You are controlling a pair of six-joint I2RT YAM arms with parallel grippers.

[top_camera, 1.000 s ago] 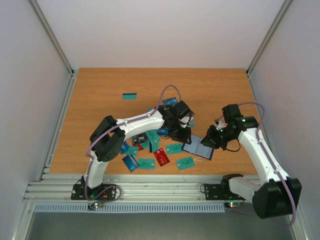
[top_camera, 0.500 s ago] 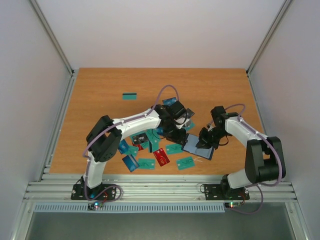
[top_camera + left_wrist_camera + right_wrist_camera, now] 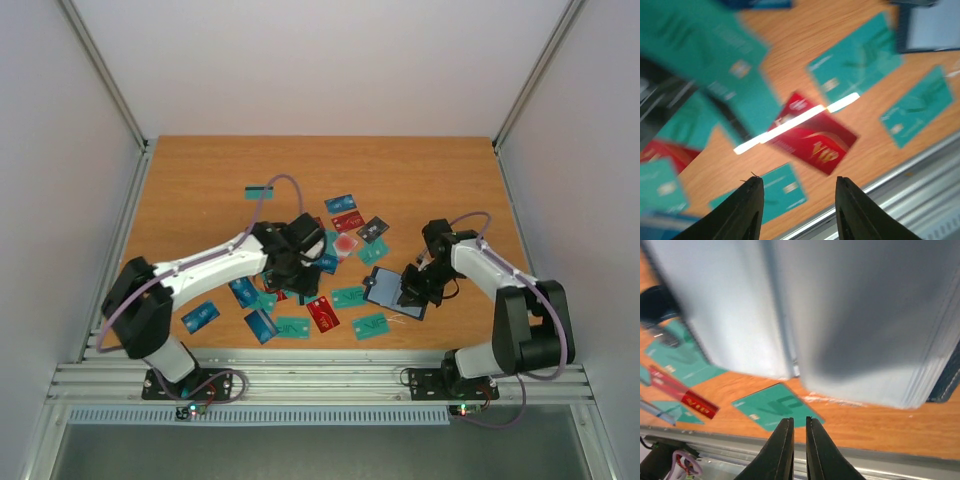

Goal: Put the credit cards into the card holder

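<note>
Right hand point(image 3: 799, 421) pinched narrow at open card holder point(image 3: 385, 288); left hand point(image 3: 797, 184) wide, empty. Credit cards point(image 3: 322, 313) loose toward counter point(image 3: 200, 180) near edge, none visibly in.

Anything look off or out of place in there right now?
One teal card lies alone at the far left, well apart from the rest. The other credit cards are strewn at all angles in the middle, several overlapping. The card holder lies open by the right hand. No damage visible.
</note>
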